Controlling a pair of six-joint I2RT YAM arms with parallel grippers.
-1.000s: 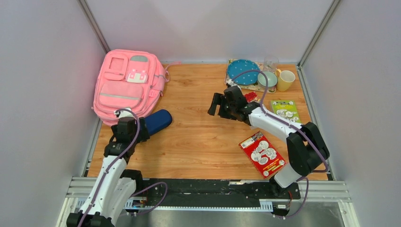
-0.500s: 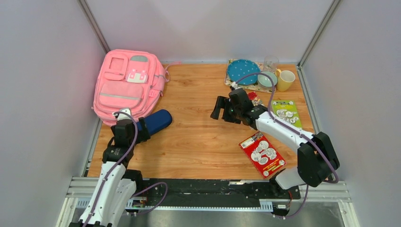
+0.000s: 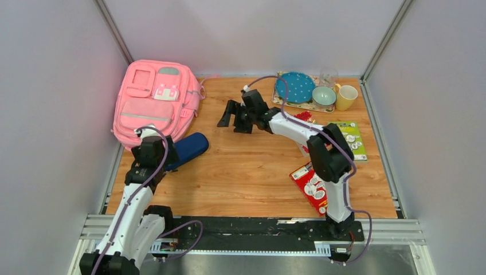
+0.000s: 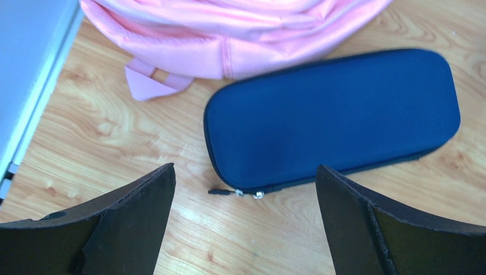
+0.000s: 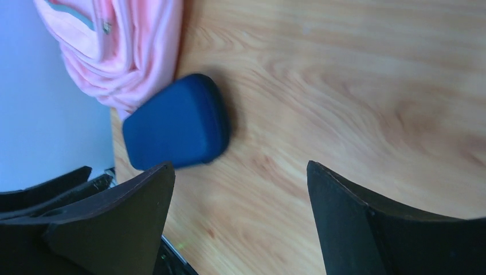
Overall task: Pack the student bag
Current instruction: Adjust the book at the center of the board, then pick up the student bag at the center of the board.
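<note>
The student bag (image 3: 156, 103), a pink backpack, lies flat at the far left corner of the table; its edge also shows in the left wrist view (image 4: 229, 28) and in the right wrist view (image 5: 132, 46). A navy zip case (image 3: 189, 148) rests against its near edge. My left gripper (image 3: 160, 160) is open and hovers just short of the case's zip end (image 4: 245, 169), with nothing between its fingers. My right gripper (image 3: 232, 121) hangs open and empty over bare wood mid-table (image 5: 239, 165), its jaws facing the case (image 5: 175, 123) and the bag.
A blue dotted plate (image 3: 294, 87), a bowl (image 3: 324, 95), a yellow mug (image 3: 346, 97) and a glass (image 3: 328, 75) stand at the back right. A green booklet (image 3: 351, 137) and a red booklet (image 3: 312, 183) lie at the right. Grey walls close in three sides.
The right arm has swung left across the table, from near the plate to mid-table, toward the bag. The left arm has shifted only slightly by the case. Both grippers stayed open.
</note>
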